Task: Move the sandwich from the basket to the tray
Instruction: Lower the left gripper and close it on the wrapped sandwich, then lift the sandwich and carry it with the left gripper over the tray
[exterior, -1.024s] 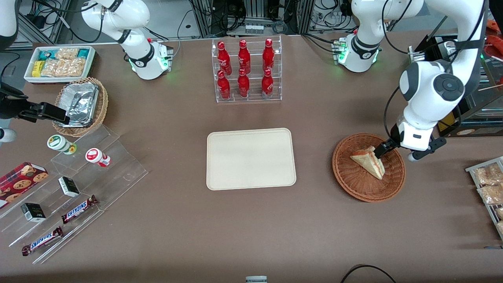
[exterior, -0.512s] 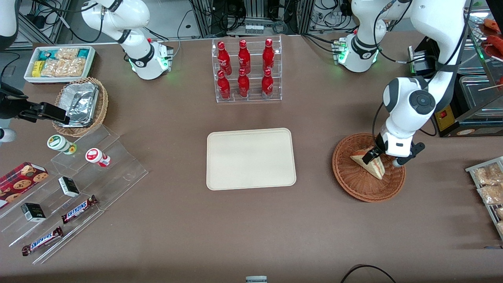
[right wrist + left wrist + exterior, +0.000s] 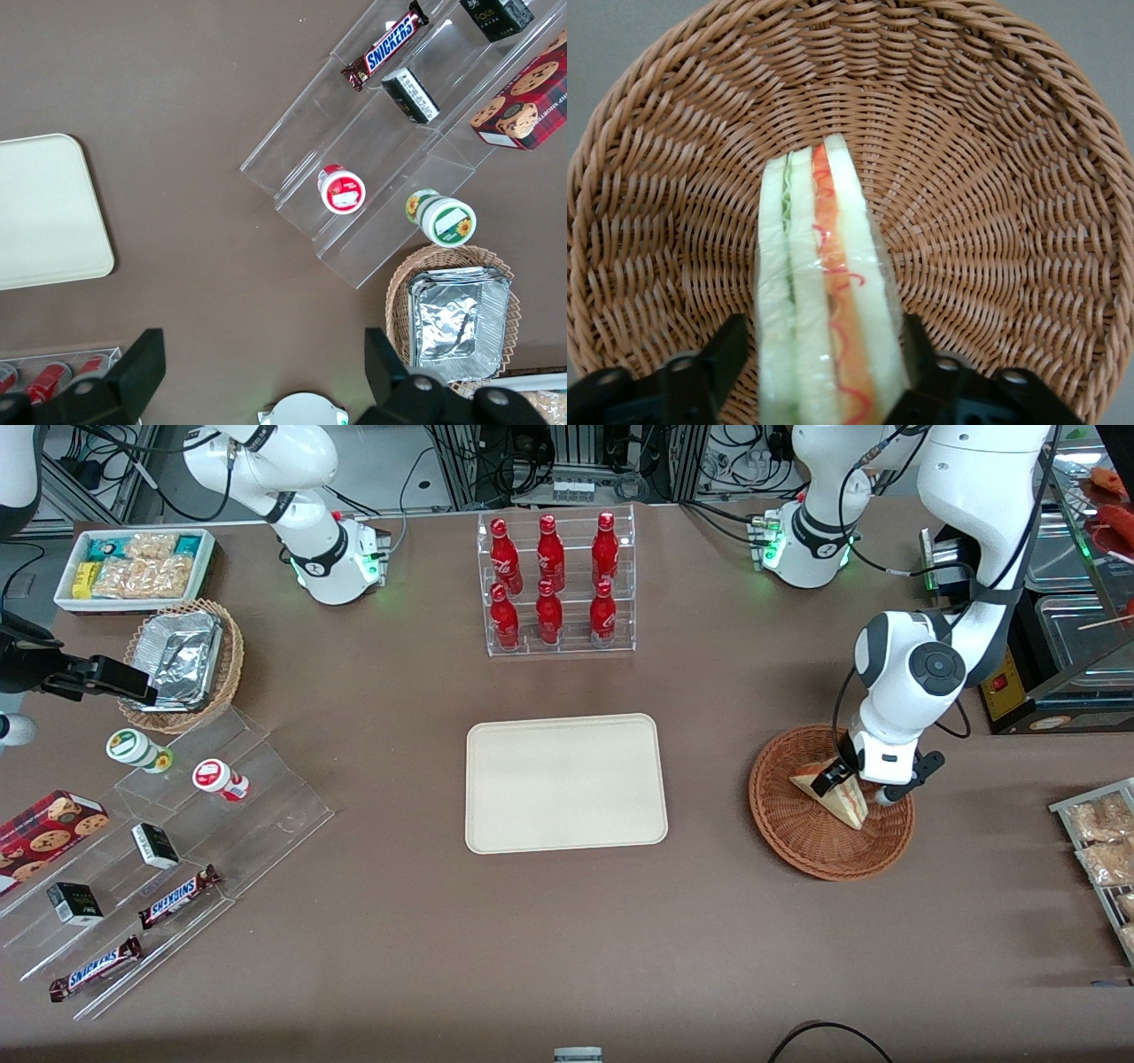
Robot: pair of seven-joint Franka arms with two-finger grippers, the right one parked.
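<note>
1. Nearest the front camera, toward the working arm's end of the table, sits the reddish-brown wicker basket point(image 3: 831, 803), and the sandwich point(image 3: 833, 797) lies inside it, a clear-wrapped triangular wedge resting on the weave.
2. The gripper point(image 3: 852, 779) is down in the basket at the thick end of the wedge. In the left wrist view its fingers point(image 3: 725, 354) stand one on each side of the sandwich point(image 3: 824, 301), close against the wrapper. The jaws are spread about as wide as the wedge is thick; whether they press on it yet I cannot tell.
3. The step in hand, as I judge it, is the grasp: the wedge is bracketed but sits flat on the basket floor, not lifted.
4. The next move calls for closing gently on the bread faces, since the soft bread and slippery wrap could squash or slide, then a straight lift high enough to clear the basket point(image 3: 992, 177) rim.
5. Farther toward the middle of the table lies the cream tray point(image 3: 565, 783), well apart from the basket and bare; the carry must end over it before release.
6. Farthest from the camera stands a clear rack of red bottles point(image 3: 555, 584), out of the likely path.
</note>
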